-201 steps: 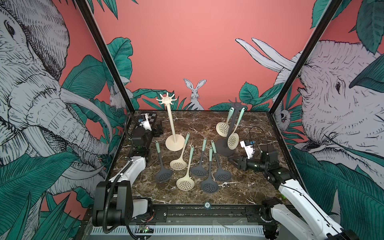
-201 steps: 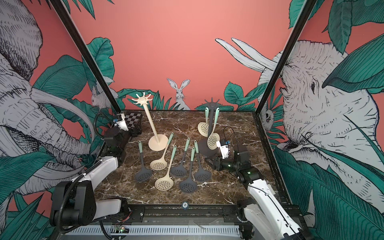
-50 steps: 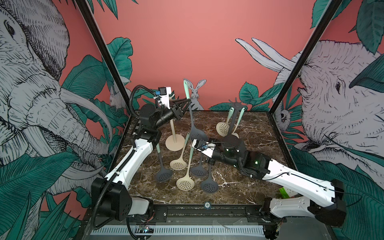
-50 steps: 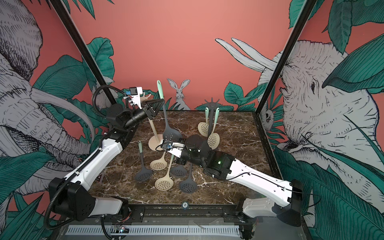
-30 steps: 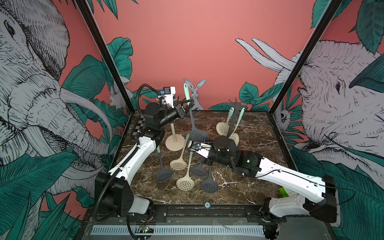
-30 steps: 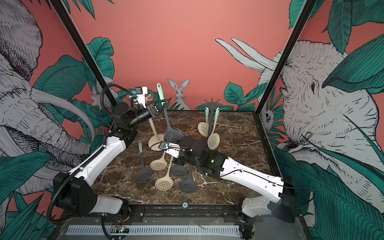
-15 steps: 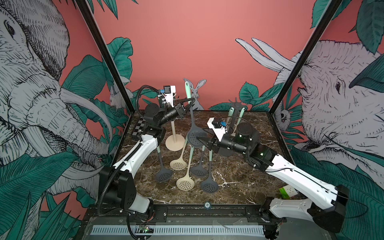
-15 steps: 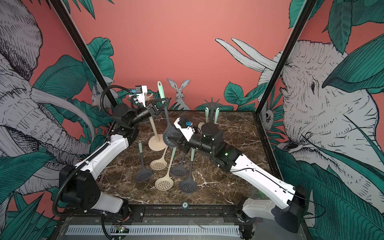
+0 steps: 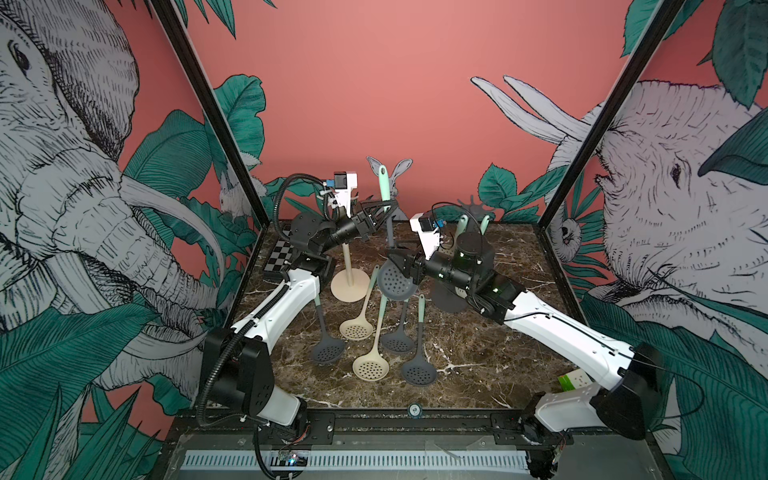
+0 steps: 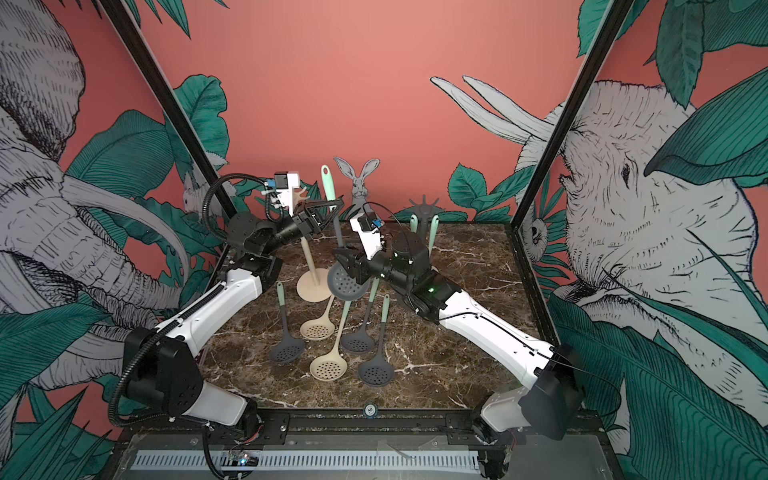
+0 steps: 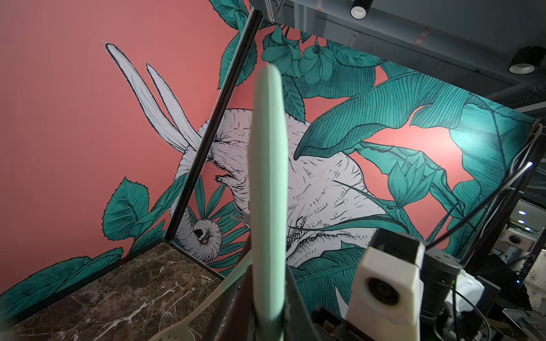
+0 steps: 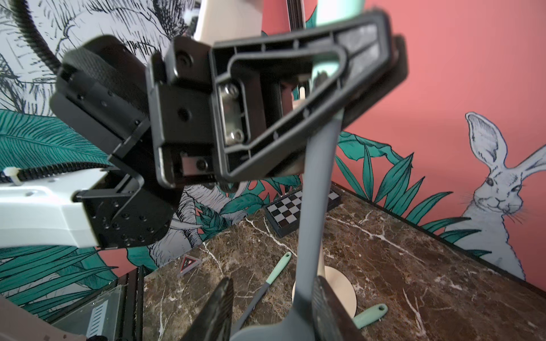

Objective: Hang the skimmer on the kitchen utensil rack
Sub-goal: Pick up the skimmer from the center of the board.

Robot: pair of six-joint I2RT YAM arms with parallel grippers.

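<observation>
Nearest me, five perforated skimmers (image 9: 370, 368), beige and dark grey, are lying on the veined brown marble tabletop (image 9: 478, 353). At their twelve o'clock my right gripper (image 9: 395, 263), which was already up in the air a second ago, is now straddling the smooth neck of the matte dark grey skimmer (image 9: 395, 284). Its ribbed fingers (image 12: 325, 307) are spread, one clear of the neck. Farther back, my left gripper (image 9: 384, 205) is still pinching the mint-green handle, holding the skimmer upright in the air at three o'clock of the beige round-based rack (image 9: 349, 286).

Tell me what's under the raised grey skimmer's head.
In a top view, under the grey skimmer head, handles of a beige skimmer and a dark grey skimmer lying on the marble table run in; their tips are covered.
</observation>
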